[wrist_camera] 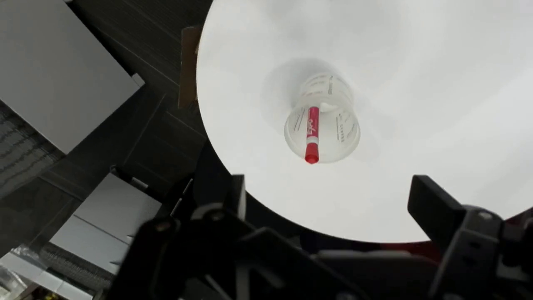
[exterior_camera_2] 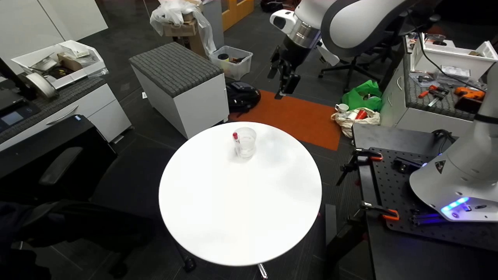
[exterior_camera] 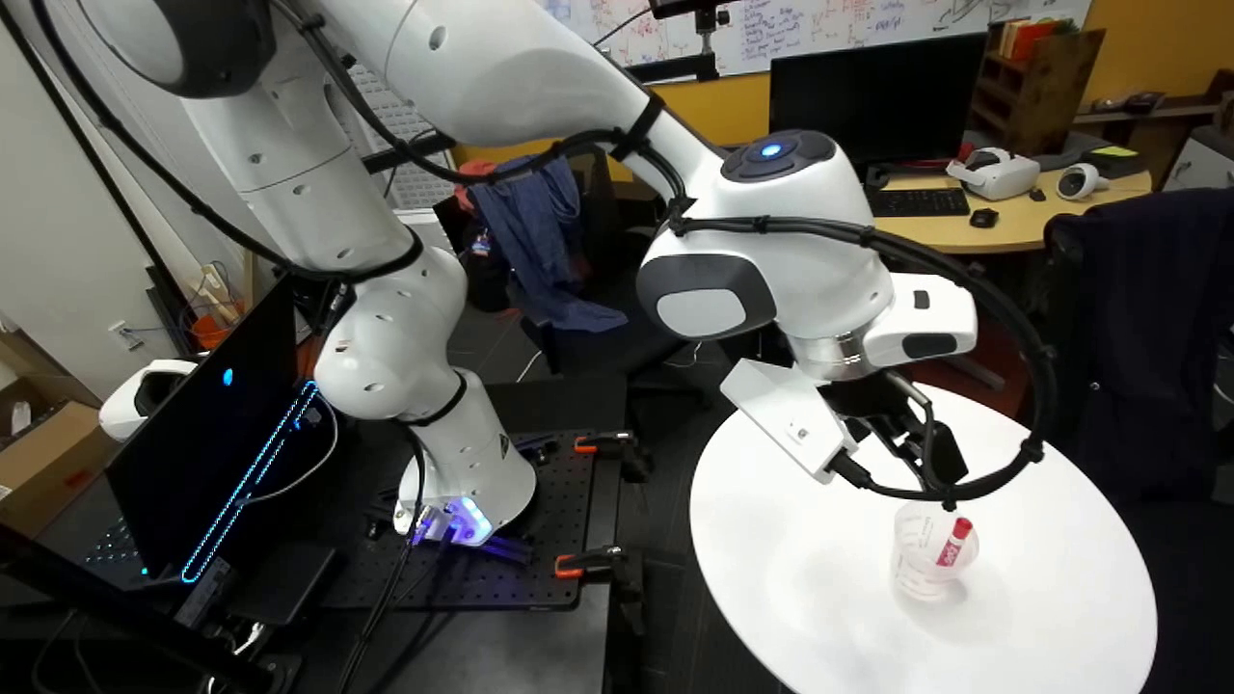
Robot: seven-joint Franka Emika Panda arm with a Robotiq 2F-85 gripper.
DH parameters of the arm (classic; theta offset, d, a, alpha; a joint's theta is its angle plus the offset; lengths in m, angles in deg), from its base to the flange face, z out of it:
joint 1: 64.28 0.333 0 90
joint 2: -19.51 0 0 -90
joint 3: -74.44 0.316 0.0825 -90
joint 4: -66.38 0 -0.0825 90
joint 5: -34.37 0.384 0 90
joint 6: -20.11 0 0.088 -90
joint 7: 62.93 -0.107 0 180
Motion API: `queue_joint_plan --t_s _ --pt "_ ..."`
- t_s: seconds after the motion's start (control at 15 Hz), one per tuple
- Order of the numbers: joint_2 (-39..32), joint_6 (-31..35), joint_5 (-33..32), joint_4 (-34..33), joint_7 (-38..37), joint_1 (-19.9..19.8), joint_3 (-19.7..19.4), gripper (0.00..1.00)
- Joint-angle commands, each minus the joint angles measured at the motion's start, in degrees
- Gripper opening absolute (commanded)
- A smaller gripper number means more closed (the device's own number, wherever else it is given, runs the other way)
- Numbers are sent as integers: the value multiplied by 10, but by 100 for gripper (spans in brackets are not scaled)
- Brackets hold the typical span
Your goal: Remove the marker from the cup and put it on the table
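Hanging raised, claw (wrist_camera: 328,189) with its fingers spread wide, well apart from the cup (wrist_camera: 343,125). Cup: clear plastic, upright, printed lettering on the wall. Contents: one red marker (wrist_camera: 312,123), tilted, EXPO on the barrel, capped end up at the rim, white band under the cap. Cup stands on the round white desk (exterior_camera_2: 241,202). Farther out, containers in an exterior view: white bin (exterior_camera_2: 93,54) on a cabinet (exterior_camera_2: 101,116), brown box (exterior_camera_2: 70,61) among its contents; clear tub (exterior_camera_2: 237,70) on the floor (exterior_camera_2: 144,124), dark items (exterior_camera_2: 235,60) in it, too small to name; pale cloth bag (exterior_camera_2: 350,126) with red and white things (exterior_camera_2: 361,114) at its mouth; green bag (exterior_camera_2: 356,100) just beside, contents hard to tell. Also in an exterior view, orange bucket (exterior_camera: 205,334), light sticks (exterior_camera: 220,299) near it; cannot tell whether they stand inside.
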Motion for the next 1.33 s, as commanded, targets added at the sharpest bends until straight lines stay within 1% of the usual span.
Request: queue_joint_plan --t_s 0.0,0.27,0.4,0.73,1.0,1.13,1.27 --pt "-40 61 95 -14 55 31 -3 100" --pt "-79 83 179 -32 112 48 3 100" --pt "-99 83 206 -45 128 47 6 100" --pt "-151 87 273 -80 168 39 20 100" --pt "-200 93 349 -120 218 25 48 100" --pt "-225 97 373 -139 232 19 61 100" --pt "-244 99 383 -151 240 14 68 100"
